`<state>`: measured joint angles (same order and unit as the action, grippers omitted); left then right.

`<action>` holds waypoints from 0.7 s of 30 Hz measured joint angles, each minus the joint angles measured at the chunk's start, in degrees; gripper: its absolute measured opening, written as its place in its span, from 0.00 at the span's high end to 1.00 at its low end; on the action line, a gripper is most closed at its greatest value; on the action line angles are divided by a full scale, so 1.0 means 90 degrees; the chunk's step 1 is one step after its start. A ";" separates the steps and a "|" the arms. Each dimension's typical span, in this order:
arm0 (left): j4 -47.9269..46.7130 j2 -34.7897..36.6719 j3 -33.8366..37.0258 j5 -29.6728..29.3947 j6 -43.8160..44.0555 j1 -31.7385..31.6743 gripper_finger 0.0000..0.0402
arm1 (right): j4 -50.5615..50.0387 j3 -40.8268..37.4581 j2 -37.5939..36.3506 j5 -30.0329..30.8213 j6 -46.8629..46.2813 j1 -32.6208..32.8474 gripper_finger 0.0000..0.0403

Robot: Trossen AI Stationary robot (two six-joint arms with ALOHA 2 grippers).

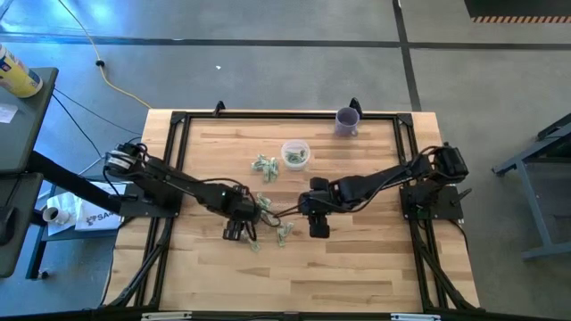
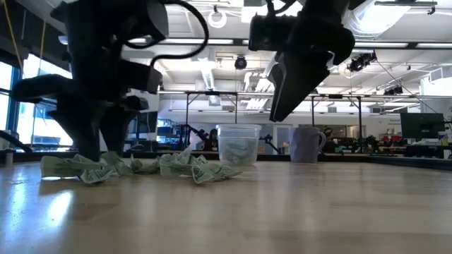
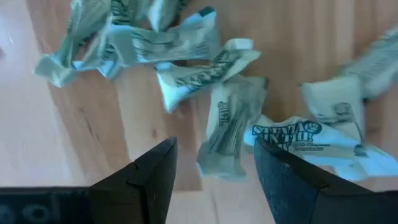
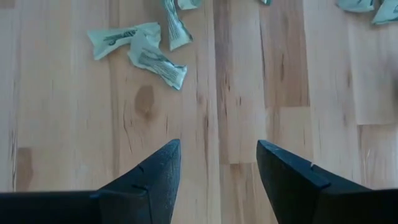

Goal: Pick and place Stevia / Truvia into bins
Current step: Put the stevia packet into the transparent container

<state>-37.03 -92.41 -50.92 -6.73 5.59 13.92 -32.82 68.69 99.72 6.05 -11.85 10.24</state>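
Crumpled pale green and white Stevia packets lie flat on the wooden table in loose clusters (image 1: 264, 166), (image 1: 263, 203), (image 1: 284, 234). The bin, a clear cup (image 1: 295, 153), stands upright at the middle back with some packets inside. My left gripper (image 3: 214, 180) is open and points down over the near cluster. One packet (image 3: 230, 124) lies with its end between the fingertips, and a gap shows on each side of it. My right gripper (image 4: 217, 180) is open over bare wood, right of the cluster (image 1: 319, 227). Three packets (image 4: 140, 46) lie ahead of it.
A purple cup (image 1: 347, 120) stands at the back right, beyond the clear cup. A black frame (image 1: 175, 160) runs along the table's edges. Bare wood spreads across the near half of the table (image 1: 357, 276). In the low view the room beyond holds desks and equipment.
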 joint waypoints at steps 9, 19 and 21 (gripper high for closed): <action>0.0066 -0.0195 0.0000 0.0514 -0.0660 -0.0757 0.84 | -0.0419 -0.0002 -0.0102 0.0712 -0.0454 0.0235 0.52; -0.1472 -0.0029 -0.0574 0.0382 -0.0977 -0.1004 0.95 | -0.1800 -0.0005 -0.1302 0.2049 -0.1163 0.0187 0.66; -0.1737 0.0178 -0.0774 0.0290 -0.0980 -0.1000 0.95 | -0.2040 -0.0005 -0.1581 0.2341 -0.1206 0.0101 0.69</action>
<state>-52.65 -90.81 -57.89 -4.12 -3.24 4.92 -51.18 68.64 85.49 27.11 -22.70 11.15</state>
